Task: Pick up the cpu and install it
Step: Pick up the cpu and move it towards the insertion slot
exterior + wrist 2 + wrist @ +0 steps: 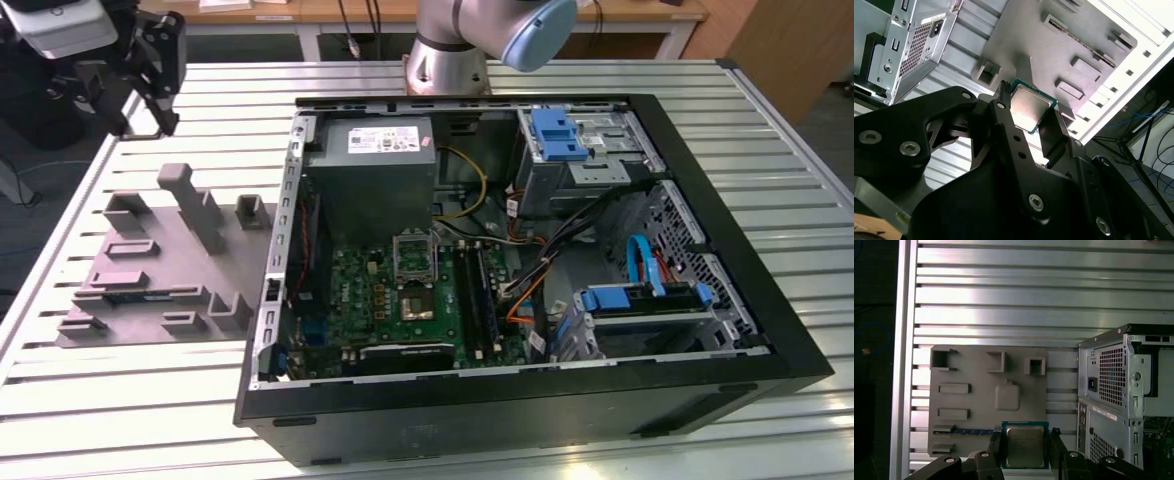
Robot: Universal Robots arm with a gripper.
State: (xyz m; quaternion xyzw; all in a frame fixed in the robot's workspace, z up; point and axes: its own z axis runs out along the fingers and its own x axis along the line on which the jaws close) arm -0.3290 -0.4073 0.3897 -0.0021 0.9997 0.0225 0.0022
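Note:
The cpu [1025, 444], a flat square chip with a shiny metal top and green edge, sits clamped between my gripper's [1025, 439] two black fingers [995, 446]. In the second wrist view the cpu [1029, 106] shows the same way, held in the gripper [1030, 114] above the grey moulded tray [1054, 45]. In the exterior view my gripper [158, 118] hangs high at the far left, above and behind the tray [160, 270]. The tray's square recess [1006, 396] is empty. The motherboard socket [414, 265] lies inside the open computer case [534, 400], its frame lifted.
The case stands on a slatted metal table [134, 400], with a power supply [374, 160], blue drive brackets [558, 135] and loose cables [587, 230] inside. Upright blocks [200, 205] rise from the tray. The arm's base [447, 60] is behind the case.

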